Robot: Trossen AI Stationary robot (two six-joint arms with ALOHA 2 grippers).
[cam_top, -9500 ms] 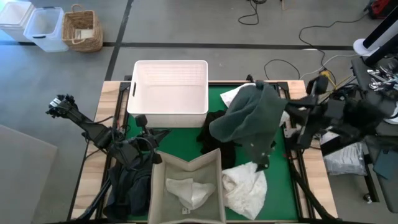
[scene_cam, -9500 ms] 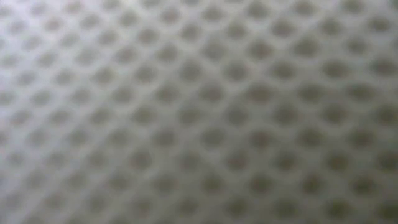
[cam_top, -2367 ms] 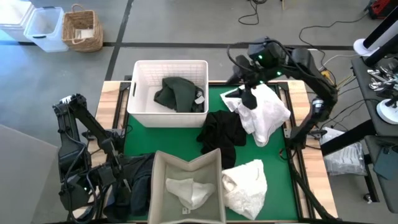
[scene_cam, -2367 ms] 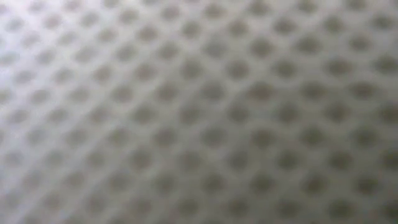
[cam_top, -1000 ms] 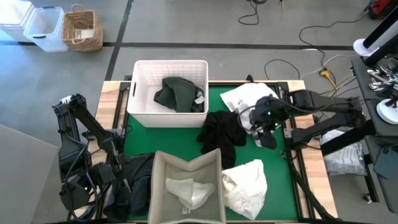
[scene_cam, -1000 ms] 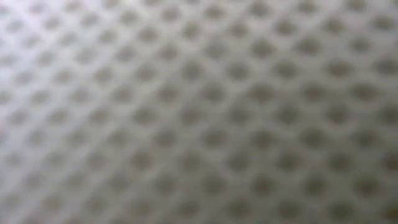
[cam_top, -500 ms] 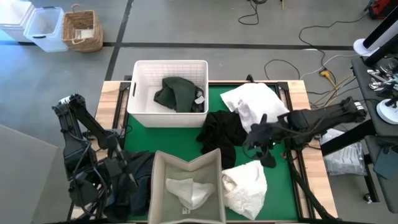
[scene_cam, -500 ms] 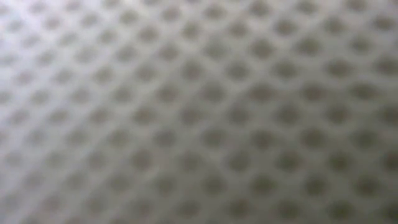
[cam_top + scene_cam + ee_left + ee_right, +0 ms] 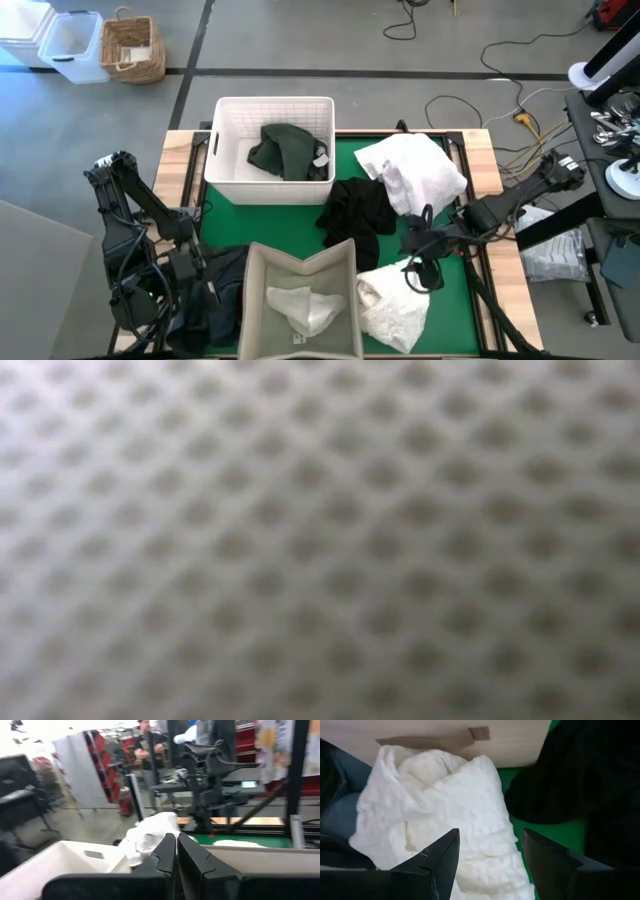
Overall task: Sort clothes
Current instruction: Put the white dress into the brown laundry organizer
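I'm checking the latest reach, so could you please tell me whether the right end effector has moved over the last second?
Yes. The right end effector, open, has travelled from beside the black garment toward the table's near edge, and now hangs over the crumpled white garment.

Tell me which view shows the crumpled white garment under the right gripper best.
Right wrist view: the crumpled white garment fills the picture between the open right gripper fingers. High view shows it whole but small. Low view shows only blurred mesh; left wrist view doesn't clearly show it.

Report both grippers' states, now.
Left gripper: shut, holding nothing, beside the beige bin.
Right gripper: open, empty, over the crumpled white garment.
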